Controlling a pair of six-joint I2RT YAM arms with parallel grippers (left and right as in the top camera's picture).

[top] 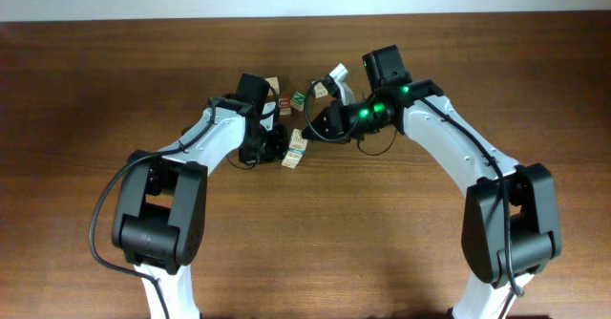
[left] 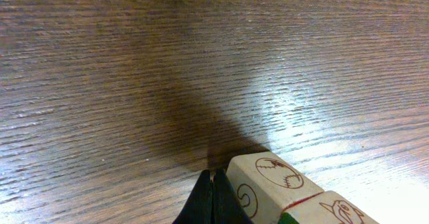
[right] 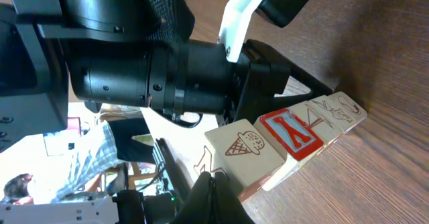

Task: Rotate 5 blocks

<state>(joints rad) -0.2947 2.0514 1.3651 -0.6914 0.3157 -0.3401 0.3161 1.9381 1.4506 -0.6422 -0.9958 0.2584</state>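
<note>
Several small wooden blocks lie between my two arms at the table's far middle. A stack of blocks [top: 295, 153] stands near both gripper tips. My left gripper [top: 276, 151] is shut and empty; in the left wrist view its tips [left: 213, 192] rest beside a pale block with a baseball drawing [left: 268, 181], which adjoins another pale block [left: 338, 211]. My right gripper [top: 307, 133] is also shut and empty. Its tips [right: 216, 190] touch a pale block with an ice-cream cone [right: 244, 151], which tops the stack, above a red-faced cube [right: 292, 131] and a pale cube [right: 335, 110].
More cubes lie behind the grippers: a green-faced one [top: 298, 97], a red one [top: 284, 101] and a pale one [top: 272, 87]. The left arm's black wrist [right: 154, 70] looms close beside the stack of cubes. Brown wooden table [top: 477, 52] extends all round.
</note>
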